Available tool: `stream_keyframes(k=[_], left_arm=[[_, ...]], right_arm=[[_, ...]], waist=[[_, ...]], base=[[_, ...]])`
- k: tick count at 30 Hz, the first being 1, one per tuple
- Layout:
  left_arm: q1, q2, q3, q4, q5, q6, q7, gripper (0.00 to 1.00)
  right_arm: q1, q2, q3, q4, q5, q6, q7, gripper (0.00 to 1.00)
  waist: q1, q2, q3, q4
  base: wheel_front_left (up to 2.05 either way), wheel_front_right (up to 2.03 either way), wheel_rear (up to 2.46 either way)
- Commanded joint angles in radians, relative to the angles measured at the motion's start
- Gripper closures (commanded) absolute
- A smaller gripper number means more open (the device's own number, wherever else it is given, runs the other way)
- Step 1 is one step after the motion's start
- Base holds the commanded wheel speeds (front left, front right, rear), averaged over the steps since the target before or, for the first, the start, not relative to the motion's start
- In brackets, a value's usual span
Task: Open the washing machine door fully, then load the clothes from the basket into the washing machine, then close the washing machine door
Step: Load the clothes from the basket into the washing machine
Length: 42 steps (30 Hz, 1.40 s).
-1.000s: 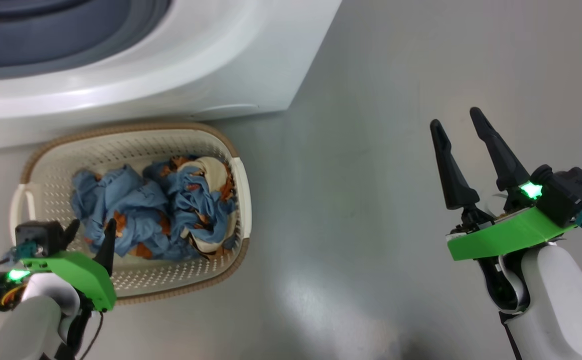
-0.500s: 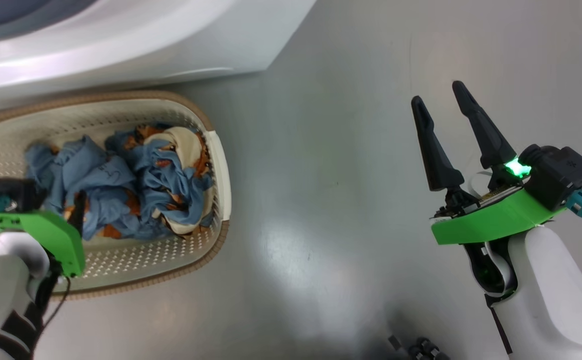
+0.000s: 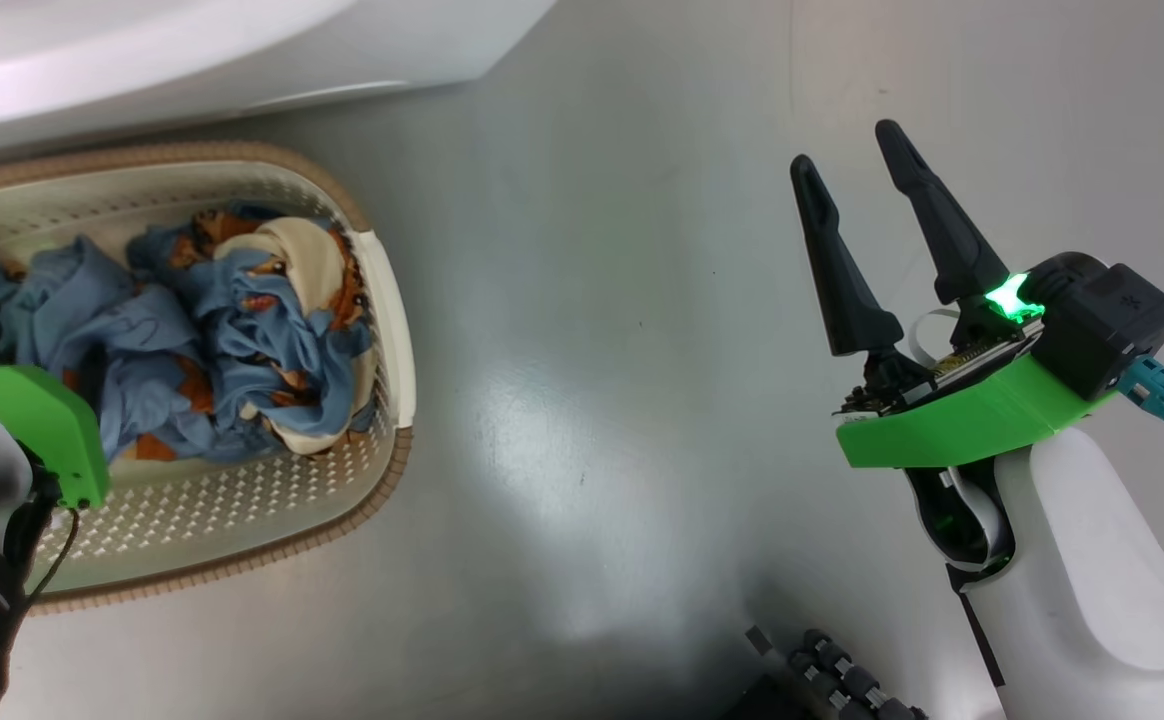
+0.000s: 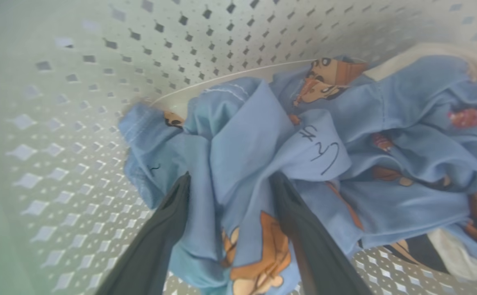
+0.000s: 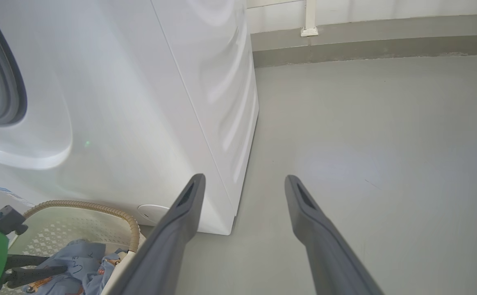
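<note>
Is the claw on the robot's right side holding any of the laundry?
No, the right gripper is open and empty above the grey floor, well apart from the clothes in the basket.

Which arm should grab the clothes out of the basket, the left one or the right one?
Left. The left gripper is down in the basket, its fingers open on either side of a fold of the clothes. The right gripper hangs open over the floor, apart from the basket.

The head camera has shifted (basket (image 3: pixel 383 300), washing machine (image 3: pixel 242 50) slide left). The left gripper (image 4: pixel 230 178) has sunk deeper into the clothes (image 4: pixel 386 135).
</note>
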<state>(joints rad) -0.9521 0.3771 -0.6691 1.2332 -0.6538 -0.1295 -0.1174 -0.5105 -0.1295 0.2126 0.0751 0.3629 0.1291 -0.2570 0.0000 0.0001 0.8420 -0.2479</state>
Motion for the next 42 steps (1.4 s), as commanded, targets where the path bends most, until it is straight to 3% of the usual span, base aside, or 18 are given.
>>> stream_keyframes(k=[1, 10, 11, 12, 13, 14, 15, 25, 36, 42], left_arm=[[0.002, 0.047, 0.016, 0.008, -0.016, -0.001, 0.01, 0.0], [-0.009, 0.054, -0.01, -0.008, -0.088, -0.001, 0.066, 0.0], [-0.009, 0.055, -0.016, -0.012, -0.093, -0.001, 0.064, 0.04], [-0.009, 0.054, -0.021, -0.017, -0.099, -0.001, 0.062, 0.53], [-0.009, 0.054, -0.027, -0.02, -0.105, -0.001, 0.061, 0.63], [-0.008, 0.053, -0.033, -0.023, -0.11, -0.001, 0.06, 0.95], [-0.006, 0.049, -0.038, -0.025, -0.115, -0.001, 0.056, 1.0], [0.029, 0.018, -0.065, -0.041, -0.192, -0.001, -0.02, 1.0], [0.12, -0.013, -0.085, -0.076, -0.261, -0.001, -0.133, 1.0], [0.17, -0.002, -0.024, -0.15, -0.258, -0.001, -0.144, 1.0]], right_arm=[[0.022, 0.007, 0.019, -0.027, -0.008, 0.002, -0.005, 0.0], [0.014, 0.016, 0.026, -0.026, -0.012, 0.002, -0.005, 0.0], [0.012, 0.016, 0.026, -0.025, -0.012, 0.002, -0.005, 0.0], [0.01, 0.017, 0.026, -0.024, -0.012, 0.002, -0.005, 0.0], [0.009, 0.018, 0.027, -0.024, -0.012, 0.002, -0.005, 0.0], [0.008, 0.019, 0.027, -0.023, -0.013, 0.002, -0.005, 0.0], [0.008, 0.019, 0.027, -0.022, -0.013, 0.002, -0.005, 0.0], [0.02, 0.006, 0.016, -0.007, -0.012, 0.002, -0.005, 0.0], [0.078, -0.017, -0.002, 0.023, -0.005, 0.002, -0.005, 0.0], [0.124, -0.036, -0.014, 0.039, 0.001, 0.002, -0.005, 0.0]], waist=[[0.0, -0.0001, 0.014, -0.011], [0.0, -0.0001, 0.025, -0.014], [0.0, -0.0001, 0.024, -0.014], [0.0, -0.0001, 0.022, -0.013], [0.0, -0.0001, 0.02, -0.012], [0.0, -0.0001, 0.017, -0.011], [0.0, -0.0001, 0.012, -0.008], [0.0, -0.0001, -0.064, 0.024], [0.0, -0.0001, -0.221, 0.073], [0.0, -0.0001, -0.313, 0.1]], base=[[0.0, 0.0, 0.0], [0.0, 0.0, 0.0], [0.0, 0.0, 0.0], [0.0, 0.0, 0.0], [0.0, 0.0, 0.0], [0.0, 0.0, 0.0], [0.0, 0.0, 0.0], [0.0, 0.0, 0.0], [0.0, 0.0, 0.0], [0.0, 0.0, 0.0]])
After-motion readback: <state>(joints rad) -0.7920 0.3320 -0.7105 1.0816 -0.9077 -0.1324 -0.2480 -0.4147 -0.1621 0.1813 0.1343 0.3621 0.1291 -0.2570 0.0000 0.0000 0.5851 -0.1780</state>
